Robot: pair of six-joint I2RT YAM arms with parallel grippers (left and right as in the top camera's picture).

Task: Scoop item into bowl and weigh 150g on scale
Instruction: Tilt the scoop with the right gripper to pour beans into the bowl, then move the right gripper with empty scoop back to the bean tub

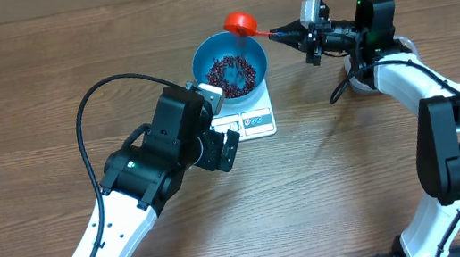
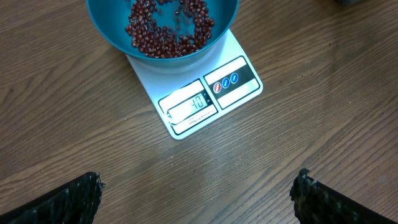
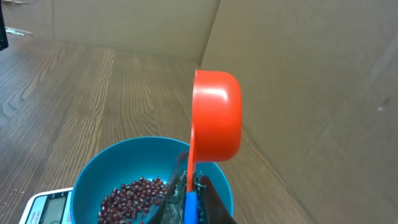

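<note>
The right claw (image 1: 289, 32), pinching the orange scoop (image 1: 240, 23) by its handle, tips it over the blue bowl (image 1: 202, 60) of beans (image 1: 231, 71) sitting on the scale (image 1: 258, 123), while the left claw (image 2: 198, 190) hangs spread and empty; the next move is probably another scoopful, judged against the display.

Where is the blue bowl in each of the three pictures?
Overhead: the blue bowl is upper middle, standing on the white scale.
Left wrist: the blue bowl is at the top, left of middle, cut off by the edge.
Right wrist: the blue bowl is at the bottom, left of middle, below the orange scoop.
Shared landmark: the white scale under the bowl shows in all three.
</note>
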